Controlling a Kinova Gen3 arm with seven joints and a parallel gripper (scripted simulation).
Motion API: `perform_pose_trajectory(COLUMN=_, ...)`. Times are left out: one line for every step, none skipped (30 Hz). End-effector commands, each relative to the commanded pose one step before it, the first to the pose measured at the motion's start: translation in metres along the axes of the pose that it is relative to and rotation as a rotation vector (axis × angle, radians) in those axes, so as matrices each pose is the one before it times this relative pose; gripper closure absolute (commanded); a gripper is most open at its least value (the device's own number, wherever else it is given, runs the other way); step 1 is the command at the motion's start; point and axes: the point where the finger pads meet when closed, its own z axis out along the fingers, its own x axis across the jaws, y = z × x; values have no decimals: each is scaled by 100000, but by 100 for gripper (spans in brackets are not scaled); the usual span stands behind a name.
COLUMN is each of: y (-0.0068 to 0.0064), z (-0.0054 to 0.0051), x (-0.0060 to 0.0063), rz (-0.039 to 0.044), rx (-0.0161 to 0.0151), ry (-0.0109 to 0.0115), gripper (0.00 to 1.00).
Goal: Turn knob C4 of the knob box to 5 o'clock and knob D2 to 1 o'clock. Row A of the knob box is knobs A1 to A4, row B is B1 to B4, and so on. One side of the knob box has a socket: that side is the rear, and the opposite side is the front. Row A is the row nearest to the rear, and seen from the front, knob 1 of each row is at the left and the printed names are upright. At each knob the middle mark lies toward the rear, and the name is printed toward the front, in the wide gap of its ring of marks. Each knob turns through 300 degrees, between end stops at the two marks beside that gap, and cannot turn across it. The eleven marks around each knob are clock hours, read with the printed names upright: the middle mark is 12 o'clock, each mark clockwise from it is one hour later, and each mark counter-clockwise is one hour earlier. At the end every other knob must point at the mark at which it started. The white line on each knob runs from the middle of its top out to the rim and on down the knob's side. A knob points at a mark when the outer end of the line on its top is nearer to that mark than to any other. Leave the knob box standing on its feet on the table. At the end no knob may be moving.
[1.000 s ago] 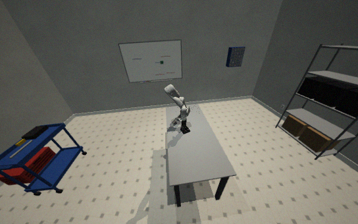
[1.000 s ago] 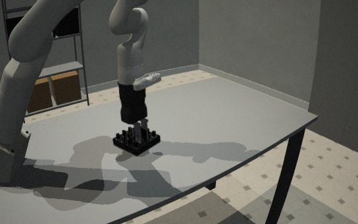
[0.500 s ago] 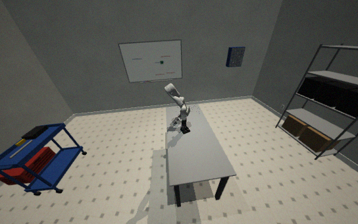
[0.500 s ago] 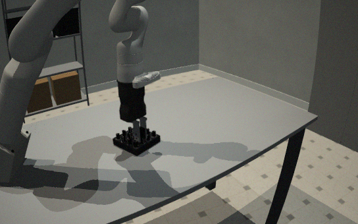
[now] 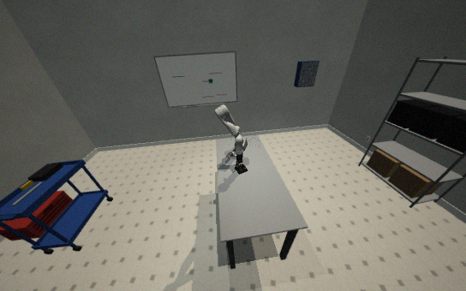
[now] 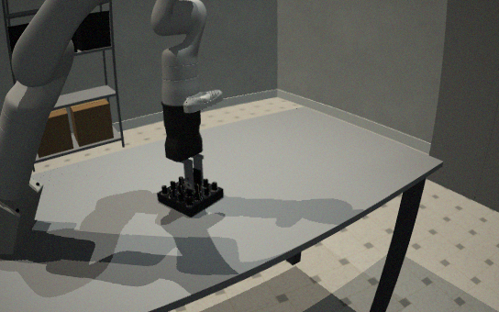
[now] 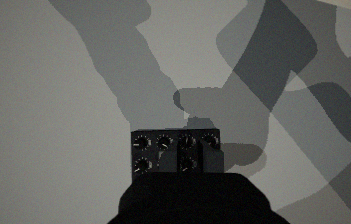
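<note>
The black knob box (image 5: 241, 170) (image 6: 208, 201) (image 7: 153, 154) stands on the table. My gripper (image 6: 194, 183) (image 7: 189, 151) points down over it, fingers parted and reaching down among the knobs. In the wrist view a second-row knob (image 7: 188, 163) shows in the gap between the fingers; I cannot tell whether they touch it. The row farthest from the gripper body shows four knobs. Its leftmost knob (image 7: 141, 143) has its white line toward the image left. The fingers and gripper body hide other knobs and the nearer rows. The printed names are too small to read.
The grey table (image 5: 254, 205) (image 6: 266, 151) carries the arm's base (image 6: 0, 225) and arm shadows. A blue cart (image 5: 81, 210) stands left of the table and a shelf rack (image 5: 420, 160) right of it, both away from the box.
</note>
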Motion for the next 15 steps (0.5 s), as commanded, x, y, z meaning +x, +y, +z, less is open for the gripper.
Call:
perform_pose_trajectory(y=-442, z=-684, x=-322, rz=284, rx=1136, ry=-984, gripper=54)
perform_pose_trajectory(y=0, z=-115, x=0, rz=1, rx=-1, ry=0, gripper=54)
perform_pose_trajectory(y=0, z=-106, x=0, rz=4, rx=-4, ry=-2, gripper=54)
perform_pose_trajectory(y=0, z=-95, x=0, rz=-4, rx=4, ry=3, gripper=54)
perform_pose_trajectory(y=0, z=0, x=0, rz=0, rx=0, ry=0, gripper=54)
perform_pose_trajectory(y=0, z=0, x=0, rz=0, rx=0, ry=0, gripper=54)
perform_pose_trajectory(y=0, z=-84, x=0, rz=-3, rx=3, ry=2, gripper=54)
perform_pose_trajectory(y=0, z=-73, x=0, rz=-1, rx=1, ry=1, gripper=54)
perform_pose_trajectory(y=0, z=-62, x=0, rz=0, rx=0, ry=0, gripper=54)
perform_pose_trajectory(y=0, z=-51, x=0, rz=1, rx=-1, ry=0, gripper=54)
perform_pose_trajectory(y=0, z=-41, x=0, rz=1, rx=-1, ry=-1, gripper=54)
perform_pose_trajectory(y=0, z=-31, x=0, rz=1, rx=-1, ry=-1, gripper=54)
perform_pose_trajectory(y=0, z=-22, x=0, rz=1, rx=-1, ry=0, gripper=54)
perform_pose_trajectory(y=0, z=-14, x=0, rz=1, rx=-1, ry=0, gripper=54)
perform_pose_trajectory(y=0, z=-8, x=0, rz=0, rx=0, ry=0, gripper=54)
